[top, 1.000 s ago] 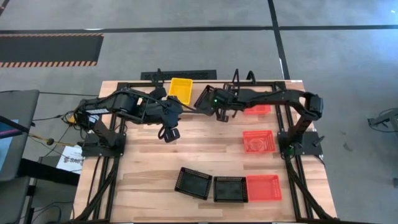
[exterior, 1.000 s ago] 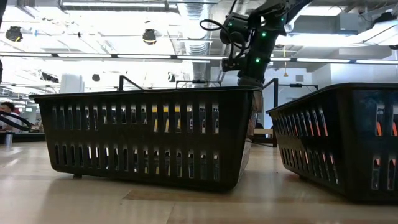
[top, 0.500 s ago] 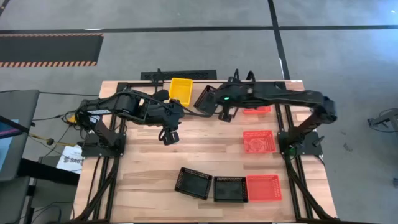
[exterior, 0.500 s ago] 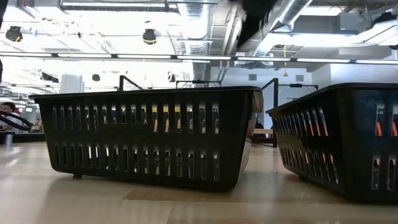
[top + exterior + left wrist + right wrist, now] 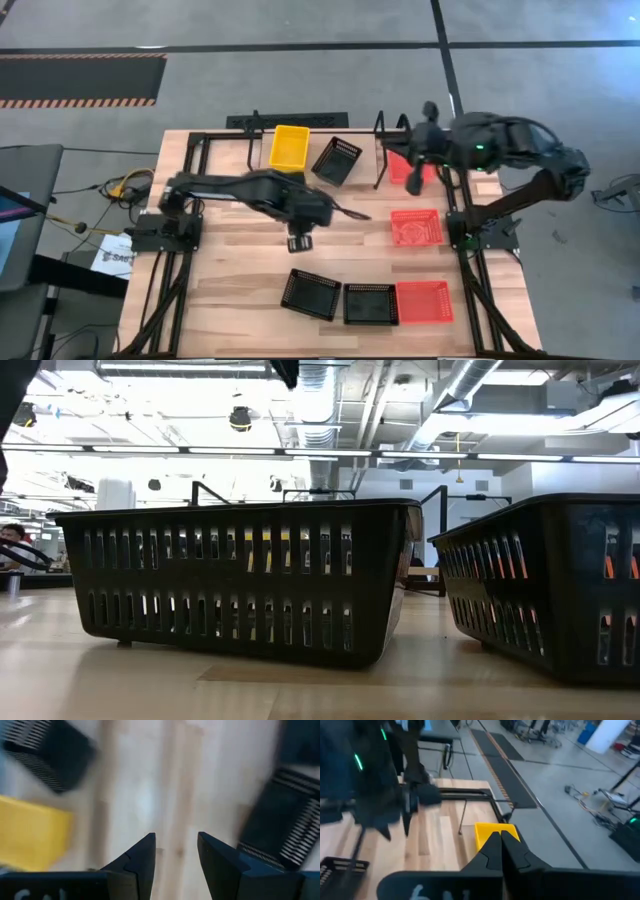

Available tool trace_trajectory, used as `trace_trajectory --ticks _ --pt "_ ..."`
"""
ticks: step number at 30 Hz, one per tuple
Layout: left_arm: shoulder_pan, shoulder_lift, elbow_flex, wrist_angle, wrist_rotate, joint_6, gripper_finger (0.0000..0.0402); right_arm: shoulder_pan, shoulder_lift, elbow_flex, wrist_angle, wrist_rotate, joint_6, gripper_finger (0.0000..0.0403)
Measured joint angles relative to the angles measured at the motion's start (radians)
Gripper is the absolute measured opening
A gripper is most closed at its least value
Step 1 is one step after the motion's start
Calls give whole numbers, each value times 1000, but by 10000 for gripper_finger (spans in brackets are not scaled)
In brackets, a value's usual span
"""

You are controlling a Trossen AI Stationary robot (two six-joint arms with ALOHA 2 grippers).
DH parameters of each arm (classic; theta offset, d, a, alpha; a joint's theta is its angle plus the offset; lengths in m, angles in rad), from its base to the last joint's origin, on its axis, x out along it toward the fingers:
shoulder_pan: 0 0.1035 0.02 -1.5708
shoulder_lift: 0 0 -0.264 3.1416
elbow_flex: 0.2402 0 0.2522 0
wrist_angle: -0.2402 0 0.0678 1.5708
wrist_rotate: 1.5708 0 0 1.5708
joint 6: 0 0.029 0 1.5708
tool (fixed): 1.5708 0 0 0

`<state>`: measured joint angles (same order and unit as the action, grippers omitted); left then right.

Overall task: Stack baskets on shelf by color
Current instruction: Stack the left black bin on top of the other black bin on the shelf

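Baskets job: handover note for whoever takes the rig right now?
Left gripper: open, empty, over bare table in front of the shelf.
Right gripper: shut, empty, pulled back by the shelf's right end.
On the shelf: yellow basket, skewed black basket, shelf red basket partly hidden by the right arm.
On the table: side red basket; front row of two front black baskets and front red basket.
Left to do: stack those four by colour, probably square the skewed one.

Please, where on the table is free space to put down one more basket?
Bare wood lies left of the black basket, toward the table's left edge, and between the left gripper and the red basket. The front row is crowded.
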<state>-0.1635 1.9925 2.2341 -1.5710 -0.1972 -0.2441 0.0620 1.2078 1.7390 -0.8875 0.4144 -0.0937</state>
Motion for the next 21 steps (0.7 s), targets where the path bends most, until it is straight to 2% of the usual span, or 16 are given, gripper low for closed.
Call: trace_trajectory --ticks 5,12,18,21 --pt "-10 108 0 1 182 3 135 57 -32 0 -12 0 -1 4" --pt "-29 218 0 0 207 46 135 100 -22 0 -59 1 -4 6" --pt "-30 285 0 7 338 85 135 108 -7 -2 -99 2 -4 5" --pt "-34 303 0 51 368 94 135 108 -9 -1 -97 2 -5 6"
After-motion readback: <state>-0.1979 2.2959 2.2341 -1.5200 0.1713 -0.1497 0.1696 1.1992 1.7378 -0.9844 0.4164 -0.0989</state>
